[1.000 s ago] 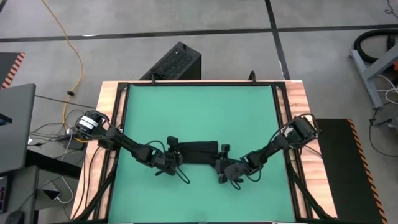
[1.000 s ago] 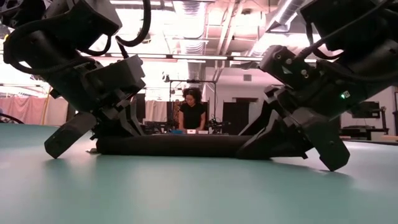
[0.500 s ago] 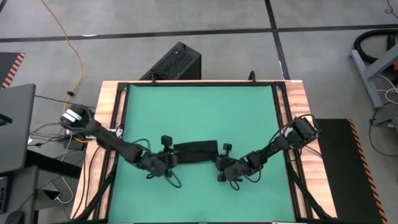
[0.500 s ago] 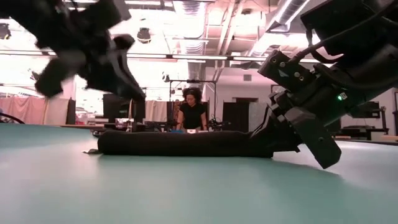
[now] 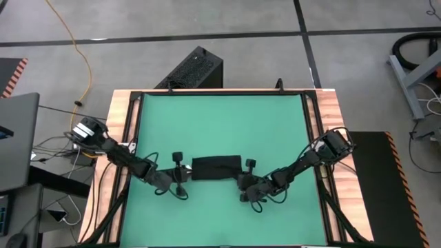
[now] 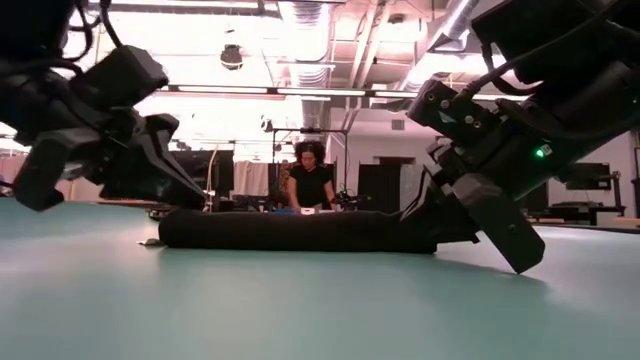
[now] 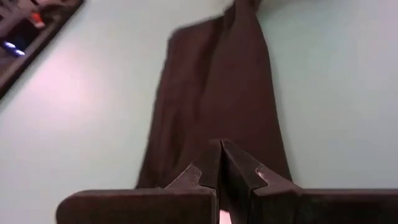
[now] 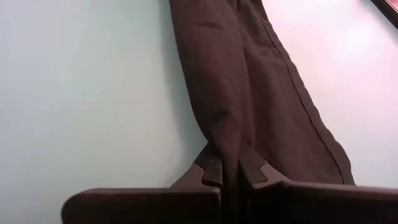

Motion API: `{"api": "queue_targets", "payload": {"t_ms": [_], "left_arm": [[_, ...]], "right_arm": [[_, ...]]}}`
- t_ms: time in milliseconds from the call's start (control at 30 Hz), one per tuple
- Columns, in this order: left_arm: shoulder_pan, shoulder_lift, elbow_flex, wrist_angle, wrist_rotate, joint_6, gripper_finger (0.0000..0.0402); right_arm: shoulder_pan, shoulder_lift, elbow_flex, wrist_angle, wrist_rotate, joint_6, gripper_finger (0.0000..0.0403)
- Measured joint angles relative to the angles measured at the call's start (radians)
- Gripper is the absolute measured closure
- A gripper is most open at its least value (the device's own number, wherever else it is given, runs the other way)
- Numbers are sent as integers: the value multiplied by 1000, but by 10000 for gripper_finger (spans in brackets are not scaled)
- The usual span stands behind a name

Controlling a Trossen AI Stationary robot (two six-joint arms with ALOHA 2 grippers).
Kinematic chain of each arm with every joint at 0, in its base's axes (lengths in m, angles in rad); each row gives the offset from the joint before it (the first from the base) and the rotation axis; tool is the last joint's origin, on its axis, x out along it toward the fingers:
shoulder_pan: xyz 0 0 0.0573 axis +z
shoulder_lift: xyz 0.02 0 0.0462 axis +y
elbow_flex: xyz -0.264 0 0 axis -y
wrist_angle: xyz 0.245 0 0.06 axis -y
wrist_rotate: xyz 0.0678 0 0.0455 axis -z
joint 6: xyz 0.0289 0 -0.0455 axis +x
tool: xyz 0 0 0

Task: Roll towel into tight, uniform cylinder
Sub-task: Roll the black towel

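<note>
The rolled towel [image 5: 216, 167] lies mid-mat with open green mat [image 5: 220, 120] all round, right gripper [image 5: 242, 180] pinching its right end, left gripper [image 5: 180, 175] closed empty just beside its left end.

Bright ceiling lights [image 6: 300, 45] glare in the low view, wrist views look washed and softly blurred.

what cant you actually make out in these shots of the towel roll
- Towel: its white tag shows too small for detail; the roll's right end is hidden in the low view by the right end effector.
- How tight the roll is: the wrist views show only its outer surface, and both cut it off at their edges.
- Left end effector: blurred in the low view, so its height above the green mat is unclear there.
- Person behind the table: too small for detail.
</note>
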Motion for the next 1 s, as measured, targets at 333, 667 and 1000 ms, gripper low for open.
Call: {"api": "queue_targets", "payload": {"t_ms": [333,667,1000], "left_arm": [[39,42,1,7,65,43,402],[128,40,3,-24,226,4,402],[148,40,3,-73,333,-31,401]], "right_arm": [[0,-7,54,-111,-24,-1,384],[-35,-149,110,-342,-233,49,384],[-232,-310,114,-434,-577,374,384]]}}
